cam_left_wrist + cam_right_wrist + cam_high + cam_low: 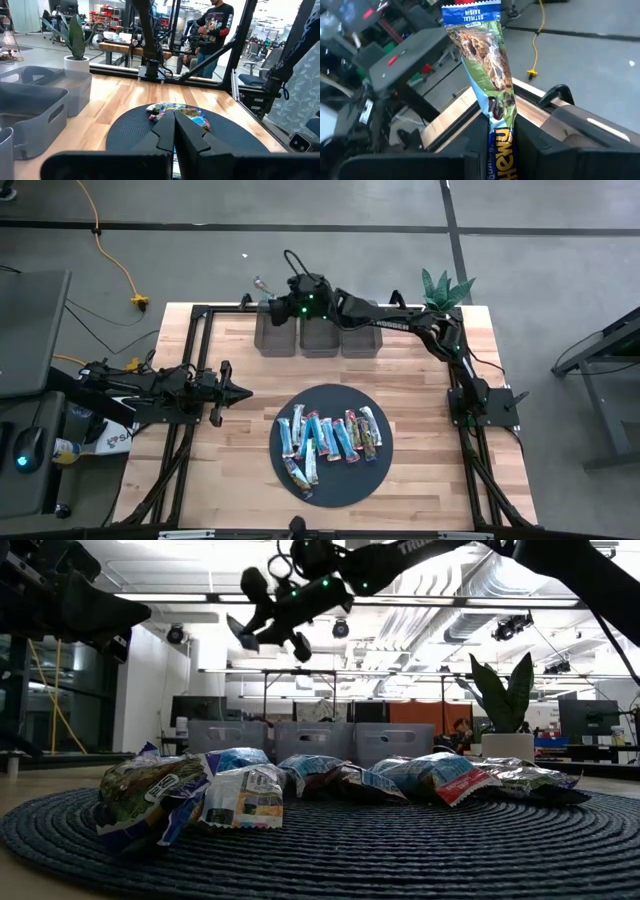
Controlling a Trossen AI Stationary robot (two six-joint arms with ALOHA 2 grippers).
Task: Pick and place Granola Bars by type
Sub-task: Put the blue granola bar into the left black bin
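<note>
1. The right gripper [501, 131] hangs over the left grey bin [276, 335], jaws clenched on a granola bar [482, 60].
2. The left gripper [236, 392] idles, jaws shut.
3. Risk: the long bar could catch the bin's rim and land on the bench [230, 470].

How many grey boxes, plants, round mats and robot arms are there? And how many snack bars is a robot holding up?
Grey boxes: 3
Potted plant: 1
Round mat: 1
Robot arms: 2
Granola bar held by the right gripper: 1
Total: 8
</note>
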